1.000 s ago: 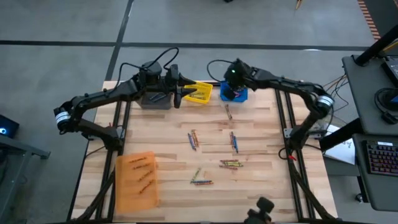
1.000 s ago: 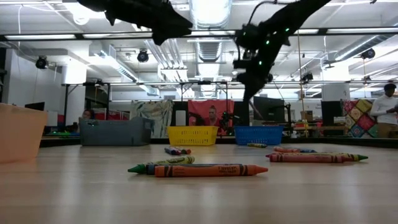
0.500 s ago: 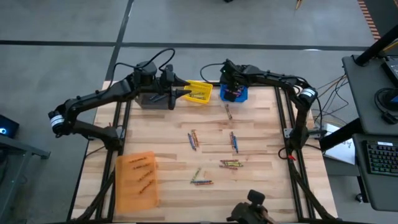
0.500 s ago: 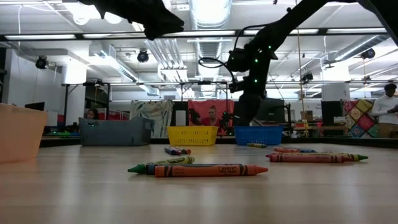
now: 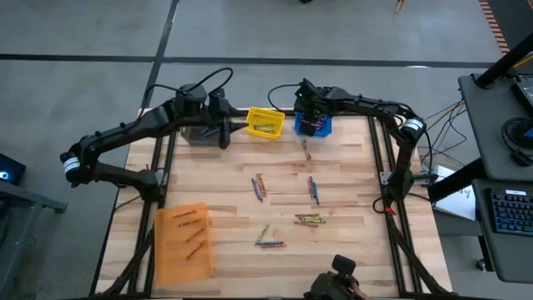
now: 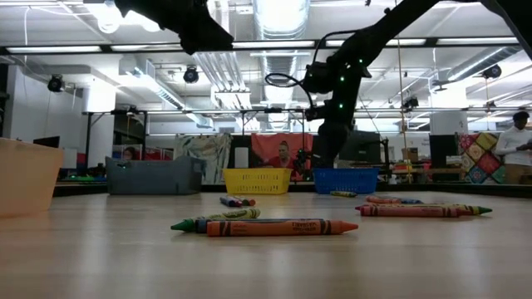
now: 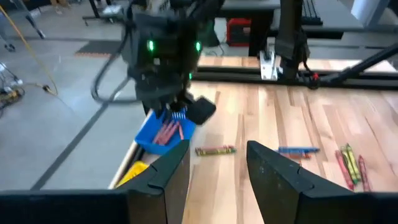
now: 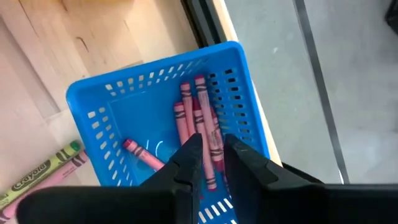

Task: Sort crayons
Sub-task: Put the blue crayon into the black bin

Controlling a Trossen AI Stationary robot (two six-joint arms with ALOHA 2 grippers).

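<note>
Several crayons lie scattered on the wooden table (image 5: 350, 167), one near the far edge (image 5: 306, 148) and others toward the middle (image 5: 259, 187) (image 5: 309, 219). My right gripper (image 8: 213, 158) hangs over the blue bin (image 8: 124, 118), pointing down into it. Its fingers stand a narrow gap apart above red crayons (image 8: 189, 109) lying on the bin's floor. My left gripper (image 7: 217, 168) is open and holds nothing. It hovers high above the grey bin (image 5: 200, 133), left of the yellow bin (image 5: 265, 122).
An orange bin (image 5: 181, 242) holding a few crayons sits at the near left. The grey, yellow and blue bins line the far edge. In the low view, crayons (image 6: 266, 226) lie close to the camera. People show in the room beyond the table.
My right gripper has sunk toward the blue bin and tipped more steeply downward. My left gripper has drawn back from the yellow bin toward the table's left, staying high.
</note>
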